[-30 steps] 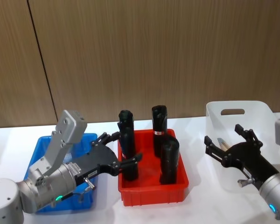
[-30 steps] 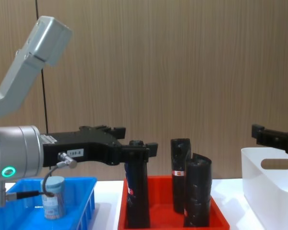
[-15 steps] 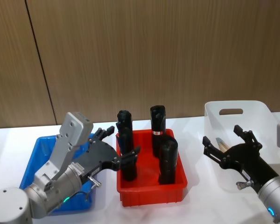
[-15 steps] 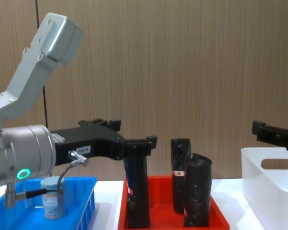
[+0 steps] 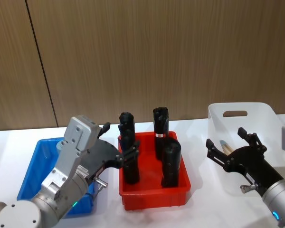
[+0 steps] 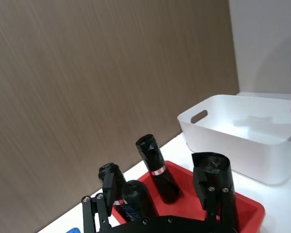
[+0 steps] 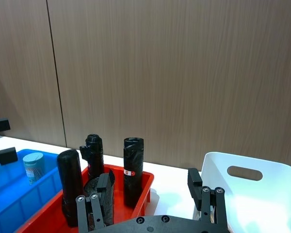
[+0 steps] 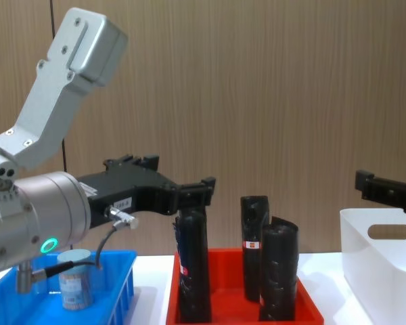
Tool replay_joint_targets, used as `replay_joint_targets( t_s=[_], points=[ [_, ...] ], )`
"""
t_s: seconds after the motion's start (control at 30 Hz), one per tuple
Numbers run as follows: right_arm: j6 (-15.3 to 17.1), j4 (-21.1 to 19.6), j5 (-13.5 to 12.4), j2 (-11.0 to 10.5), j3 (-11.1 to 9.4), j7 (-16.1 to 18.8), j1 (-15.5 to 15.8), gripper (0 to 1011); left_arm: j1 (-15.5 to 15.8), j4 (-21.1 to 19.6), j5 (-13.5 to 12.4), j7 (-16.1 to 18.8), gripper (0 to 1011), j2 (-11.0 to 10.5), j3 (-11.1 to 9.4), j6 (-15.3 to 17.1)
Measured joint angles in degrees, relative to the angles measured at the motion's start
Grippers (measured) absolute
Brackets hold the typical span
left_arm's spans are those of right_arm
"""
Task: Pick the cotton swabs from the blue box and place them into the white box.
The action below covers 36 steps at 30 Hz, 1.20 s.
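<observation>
Cotton swabs (image 8: 74,288) in blue box (image 8: 120,286), seemingly upright

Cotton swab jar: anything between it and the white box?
Yes. The red tray with four upright black packs, taller than the cotton swab jar, sits between the blue box and the white box. Left gripper open above the tray's edge; right gripper open by the white box.

Bright, even light falls from above. Beyond the fingers (image 6: 211,194) of the left gripper (image 6: 155,187), the white box (image 6: 233,131) gleams softly inside. The pale counter (image 5: 204,194) holds faint, soft-edged shadows near the red tray (image 5: 154,198).
</observation>
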<state>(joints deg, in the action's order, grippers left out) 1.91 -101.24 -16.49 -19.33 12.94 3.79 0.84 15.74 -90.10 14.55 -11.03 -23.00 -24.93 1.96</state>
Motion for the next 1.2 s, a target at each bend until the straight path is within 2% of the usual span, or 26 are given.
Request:
replay_joint_targets(
  t_s=[0.3,0.5,1.2],
  points=[
    [0.03,0.0,0.02,0.0,0.0,0.03,0.0,1002,-1.41,-2.02,-1.99,6.76,1004,0.75,-0.76,-0.8],
    [0.04,0.01,0.03,0.0,0.0,0.04,0.0,1002,-2.04,-2.9,-2.85,9.63,1004,1.06,-1.05,-1.14],
    [0.4,0.12,-0.36,0.01,-0.2,0.7,-0.18,1002,-2.17,-3.11,-3.08,10.42,1004,1.11,-1.11,-1.21]
  ],
)
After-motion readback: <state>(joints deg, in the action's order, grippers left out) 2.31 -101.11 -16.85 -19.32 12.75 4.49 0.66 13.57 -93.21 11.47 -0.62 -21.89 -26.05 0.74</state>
